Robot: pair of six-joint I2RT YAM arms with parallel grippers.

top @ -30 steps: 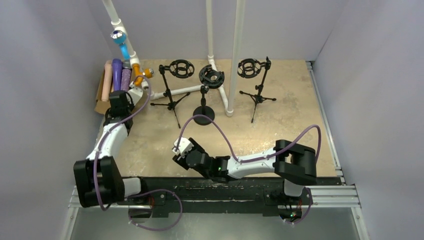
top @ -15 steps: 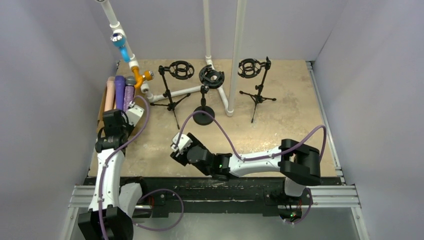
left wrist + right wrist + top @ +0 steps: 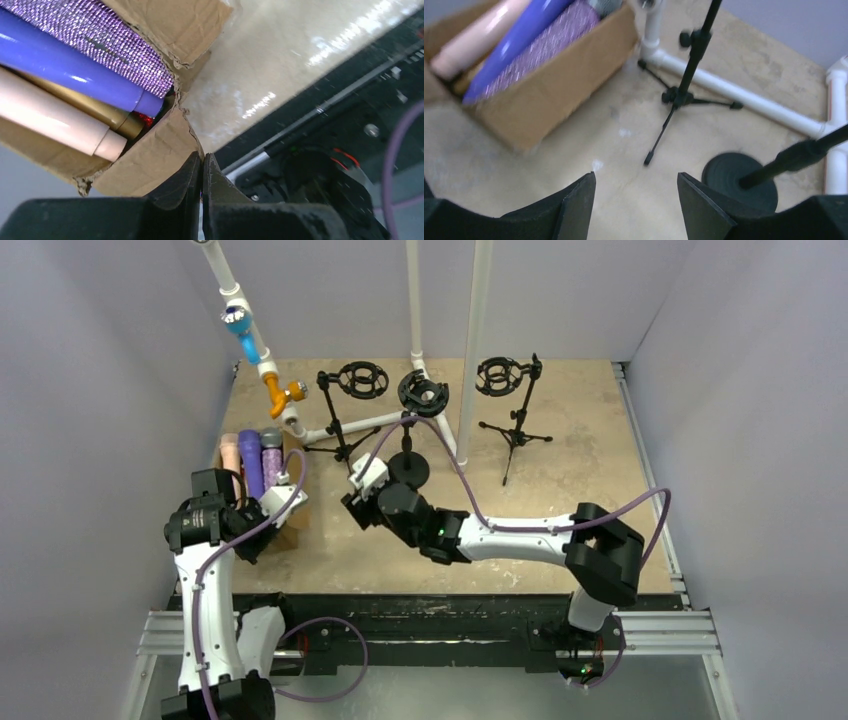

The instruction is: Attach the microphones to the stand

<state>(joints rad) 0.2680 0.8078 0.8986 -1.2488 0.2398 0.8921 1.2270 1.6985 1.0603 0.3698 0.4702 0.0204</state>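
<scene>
Dragging the box [image 3: 554,95] of microphones [image 3: 250,462] toward six o'clock, left fingers [image 3: 185,190] pinching its rim, brought it near my open, empty right fingers [image 3: 574,205].

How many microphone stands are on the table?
3, in a row toward the back: the left tripod stand, the round-base stand in the middle, the right tripod stand. None seems hidden.

Overhead wide, wrists close — box [image 3: 549,85] shared

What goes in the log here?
left gripper: shut on box edge | right gripper: open, empty | microphones: in box | stands: empty
</scene>
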